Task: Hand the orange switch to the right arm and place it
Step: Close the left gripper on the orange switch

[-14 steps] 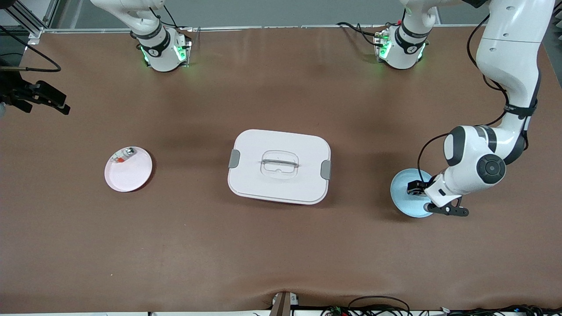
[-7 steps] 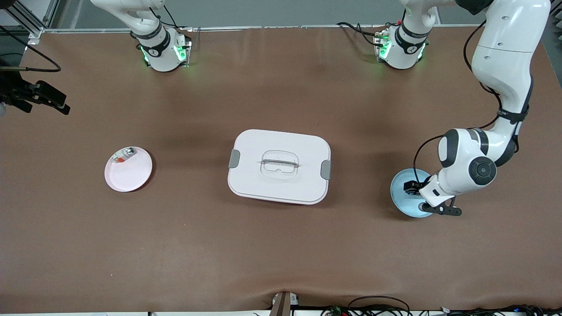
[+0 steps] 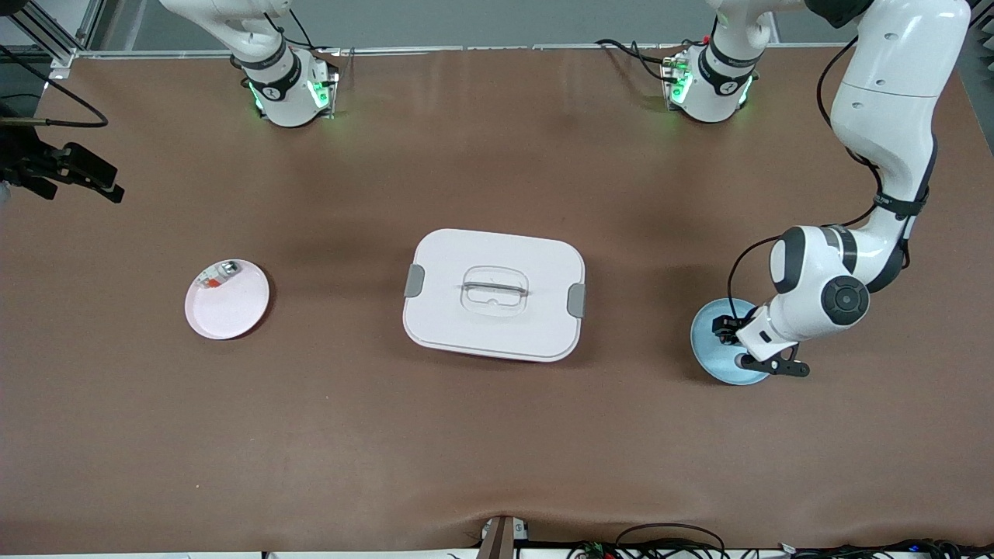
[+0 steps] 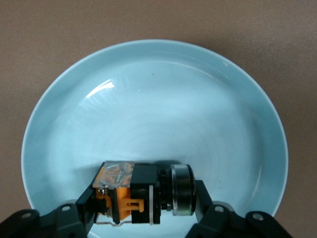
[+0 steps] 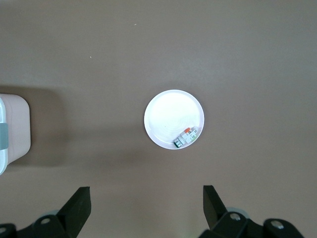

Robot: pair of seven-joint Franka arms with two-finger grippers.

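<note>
Left gripper (image 4: 146, 210) down in the blue plate (image 4: 208, 99) near the table's left-arm end, fingers closed against both ends of the orange switch (image 4: 141, 193), itself lying on the plate. Right gripper (image 5: 146, 206) spread wide, waiting high above the pink plate (image 5: 166, 119) holding a small silvery part (image 5: 185, 138).

- Pink plate (image 3: 227, 300) toward the right arm's end, carrying a small silvery-clear part (image 3: 216, 276) at its rim.
- White lidded box (image 3: 494, 294) mid-table.
- Light blue plate (image 3: 713, 351) toward the left arm's end.
</note>
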